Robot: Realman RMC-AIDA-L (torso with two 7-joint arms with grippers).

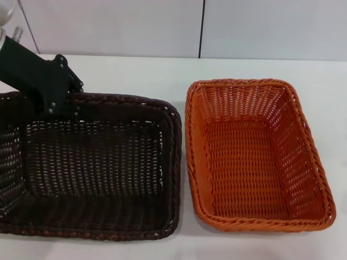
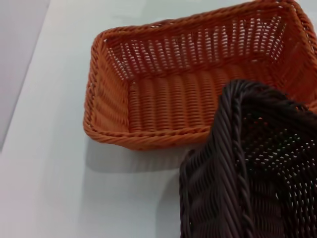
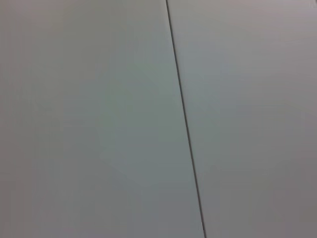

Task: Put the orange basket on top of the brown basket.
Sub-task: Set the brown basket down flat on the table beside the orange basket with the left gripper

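The brown basket fills the left of the head view, looks larger than the orange one, and appears raised off the table. My left gripper is at its far rim and is shut on that rim. The orange basket rests empty on the white table to the right, close beside the brown one and not touching it. In the left wrist view a corner of the brown basket is close to the camera, with the orange basket beyond it on the table. My right gripper is out of view.
A white wall with a dark vertical seam stands behind the table. The right wrist view shows only a pale panel with a dark seam. Bare table lies beside the orange basket.
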